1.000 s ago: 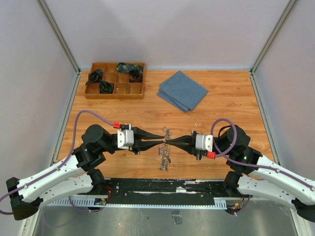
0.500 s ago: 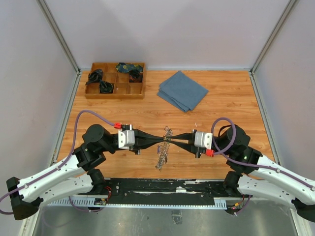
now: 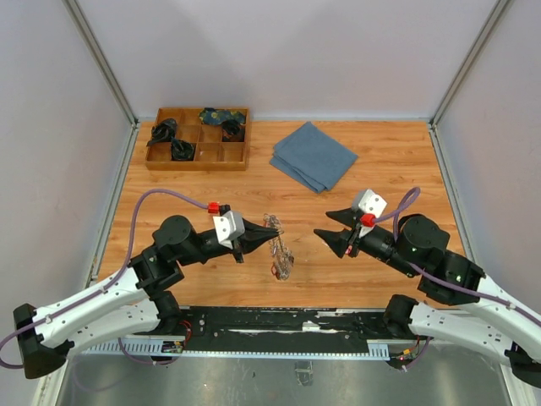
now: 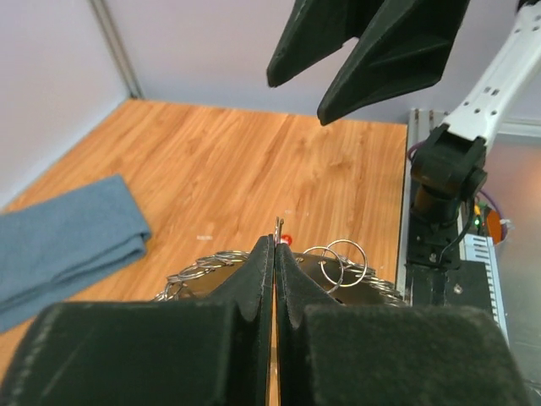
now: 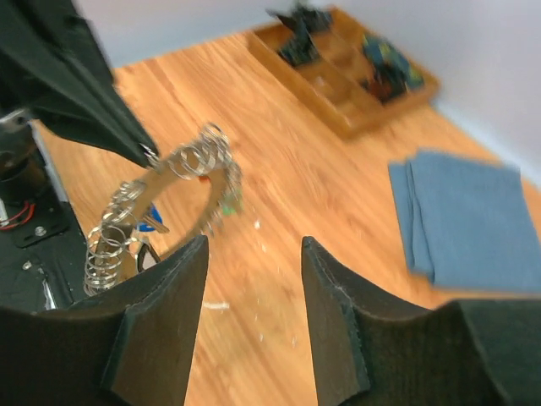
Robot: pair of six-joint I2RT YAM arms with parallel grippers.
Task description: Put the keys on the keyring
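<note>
Above the bench (image 3: 397, 182) centre, the left gripper (image 3: 269, 227) was pressed shut on the keyring (image 3: 281, 254), which hung from its tips and slanted toward the near edge. The right gripper (image 3: 325, 226) was spread and empty, apart to the keyring's right, its arm raised and its fingers aimed at the ring.

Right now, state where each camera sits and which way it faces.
Top: above and behind the arms, looking down on the table; both arms show, left gripper shut on the keyring, right gripper open.
Left wrist: on the left wrist, facing the right arm; its own shut fingers fill the bottom.
Right wrist: on the right wrist, facing the left arm, tray and cloth; its own spread fingers show.
Shared: both wrist views see the keyring and the opposite gripper.
</note>
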